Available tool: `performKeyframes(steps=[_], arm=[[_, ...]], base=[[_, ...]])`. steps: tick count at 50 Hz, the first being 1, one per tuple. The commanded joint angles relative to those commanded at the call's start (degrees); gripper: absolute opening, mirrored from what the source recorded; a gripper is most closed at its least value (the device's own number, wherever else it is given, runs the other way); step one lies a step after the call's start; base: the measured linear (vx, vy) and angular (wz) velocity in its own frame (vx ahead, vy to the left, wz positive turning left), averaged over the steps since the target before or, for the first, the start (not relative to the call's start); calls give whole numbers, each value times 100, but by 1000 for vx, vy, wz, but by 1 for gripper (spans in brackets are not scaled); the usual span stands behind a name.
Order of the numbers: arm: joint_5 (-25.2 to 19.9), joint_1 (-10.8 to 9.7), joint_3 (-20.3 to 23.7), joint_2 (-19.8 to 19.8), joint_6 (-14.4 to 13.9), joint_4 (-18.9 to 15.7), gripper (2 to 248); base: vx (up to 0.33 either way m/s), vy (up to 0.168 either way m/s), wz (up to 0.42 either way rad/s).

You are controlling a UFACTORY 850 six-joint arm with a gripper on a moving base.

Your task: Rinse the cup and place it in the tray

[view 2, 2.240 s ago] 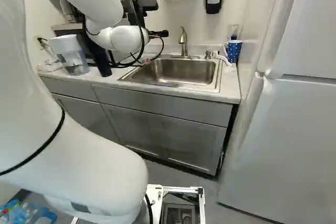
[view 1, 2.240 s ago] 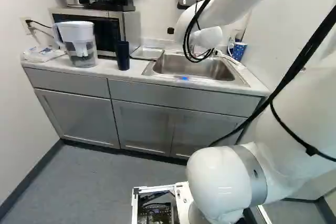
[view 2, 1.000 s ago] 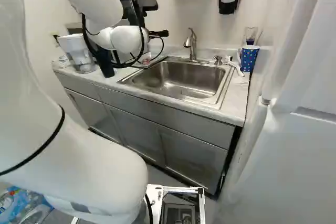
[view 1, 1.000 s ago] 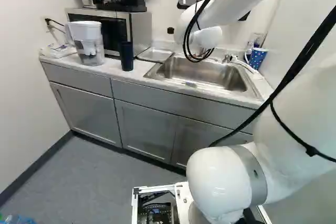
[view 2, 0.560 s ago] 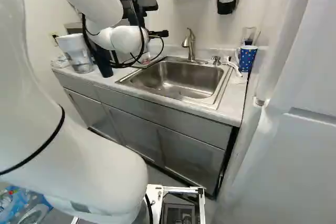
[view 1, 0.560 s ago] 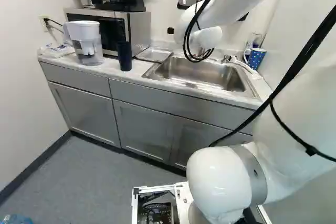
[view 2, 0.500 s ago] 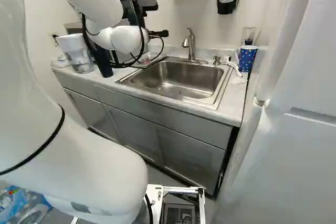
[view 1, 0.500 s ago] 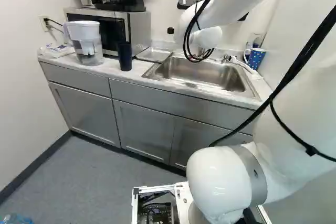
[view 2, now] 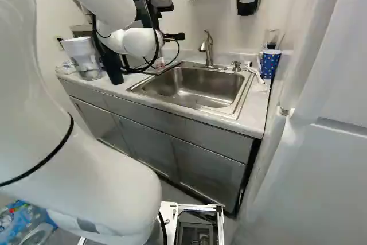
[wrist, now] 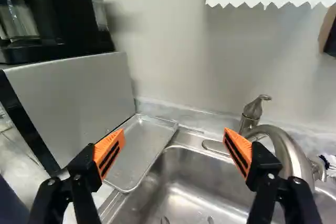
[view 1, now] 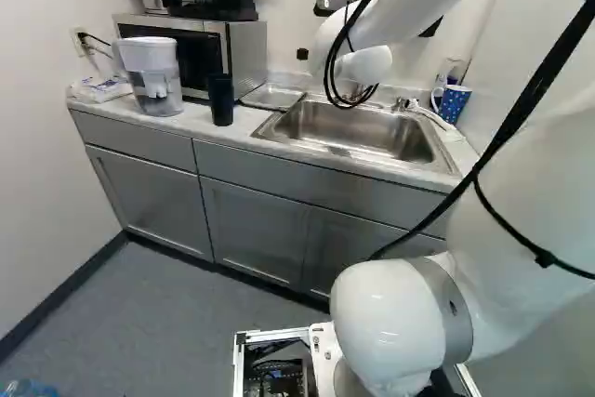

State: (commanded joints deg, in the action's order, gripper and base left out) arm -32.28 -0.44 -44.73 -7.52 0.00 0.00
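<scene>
As we look along the wrist, our black two-fingered gripper [view 2: 173,37] stands wide open, its orange ridged pads [wrist: 109,153] well apart and holding nothing. Ahead, seen between the fingers, is a shallow rectangular silver metal tray [wrist: 144,142], lying flat on the pale counter [view 1: 191,121] between a silver-and-black microwave [view 1: 244,55] and a stainless steel sink [view 2: 192,86]. Behind the basin we see a curved brushed-metal faucet [view 2: 209,47], near the finger farther from the microwave. We find the tall dark blue cup [view 1: 220,99] upright on the counter, outside the tray, between it and a clear water pitcher with a white top [view 1: 153,76]. Across the sink, we see a blue mug with white dots [view 1: 452,102] standing upright.
</scene>
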Motion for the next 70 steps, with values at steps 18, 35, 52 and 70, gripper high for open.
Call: performKeyframes(steps=[18,35,52,70], arm=[[0,-103,-400,421,0,0,247],[81,-222,-845,871,0,0,247],[378,-333,-1279,1293,0,0,247],[465,-407,-1699,1612,0,8,247]], base=[[0,0,0],[0,0,0],[0,0,0],[0,0,0]])
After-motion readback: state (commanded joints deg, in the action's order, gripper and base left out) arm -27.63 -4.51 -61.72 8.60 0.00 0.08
